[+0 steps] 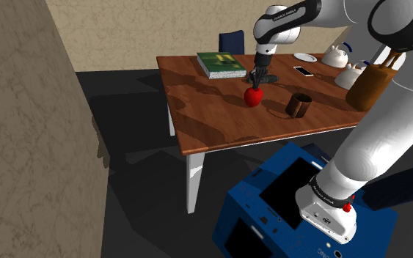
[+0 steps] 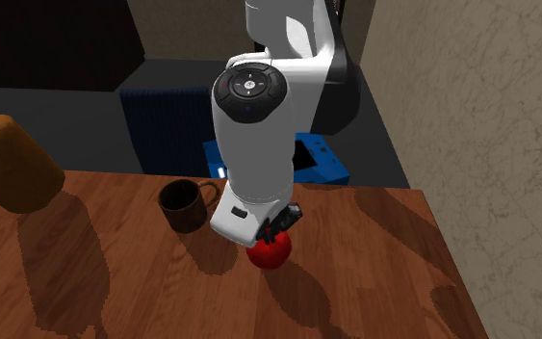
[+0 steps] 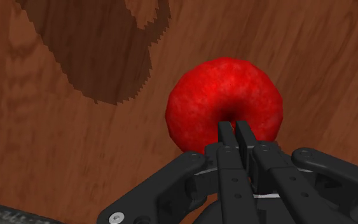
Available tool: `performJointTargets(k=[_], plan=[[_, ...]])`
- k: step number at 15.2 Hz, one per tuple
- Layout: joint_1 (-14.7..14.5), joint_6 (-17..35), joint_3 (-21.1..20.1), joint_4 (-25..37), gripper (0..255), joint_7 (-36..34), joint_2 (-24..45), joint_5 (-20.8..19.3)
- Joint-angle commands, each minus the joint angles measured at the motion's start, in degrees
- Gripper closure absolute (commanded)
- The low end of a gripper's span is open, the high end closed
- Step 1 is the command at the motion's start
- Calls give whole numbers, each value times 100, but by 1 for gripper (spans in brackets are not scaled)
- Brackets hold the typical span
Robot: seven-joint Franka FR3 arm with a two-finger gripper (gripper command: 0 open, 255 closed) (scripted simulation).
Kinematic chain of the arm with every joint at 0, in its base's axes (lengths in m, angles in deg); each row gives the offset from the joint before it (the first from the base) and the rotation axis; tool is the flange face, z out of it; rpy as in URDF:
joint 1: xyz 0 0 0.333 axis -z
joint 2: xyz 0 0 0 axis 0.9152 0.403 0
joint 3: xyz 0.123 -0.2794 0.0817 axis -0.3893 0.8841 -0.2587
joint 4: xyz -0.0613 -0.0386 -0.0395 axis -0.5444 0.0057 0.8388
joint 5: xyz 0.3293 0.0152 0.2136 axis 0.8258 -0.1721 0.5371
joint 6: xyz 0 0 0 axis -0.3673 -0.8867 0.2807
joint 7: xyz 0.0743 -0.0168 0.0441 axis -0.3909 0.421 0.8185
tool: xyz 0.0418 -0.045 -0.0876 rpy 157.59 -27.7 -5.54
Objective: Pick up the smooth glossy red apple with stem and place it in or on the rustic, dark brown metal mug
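A glossy red apple [image 1: 252, 97] [image 2: 269, 253] [image 3: 203, 108] sits near the middle of the wooden table [image 1: 219, 128]. My black gripper [image 1: 257, 78] [image 2: 276, 231] [image 3: 234, 130] comes down on it from above. The two fingers stand almost together at the dimple on the apple's top, where the stem would be; the stem itself is hidden between them. I cannot tell whether the apple rests on the wood or hangs just above it. The dark brown mug [image 1: 298, 105] [image 2: 184, 204] stands upright a short way off, toward the shoulder view's right, handle angled toward the table's near edge.
A green book [image 1: 221, 64], a phone [image 1: 304, 71], a plate [image 1: 305, 57] and a white teapot [image 1: 335, 56] lie along the table's far side. A brown jug-like object [image 1: 370, 86] [image 2: 9, 164] stands beyond the mug. The blue stand [image 1: 300, 212] is by the near edge.
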Motion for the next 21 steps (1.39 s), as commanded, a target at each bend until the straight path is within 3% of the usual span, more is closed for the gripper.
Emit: performJointTargets(k=[1,21], plan=[[-3,-131,0,74,255,-20,-60,-18],[-12,-1610,3,1219,255,-145,-406,-125]])
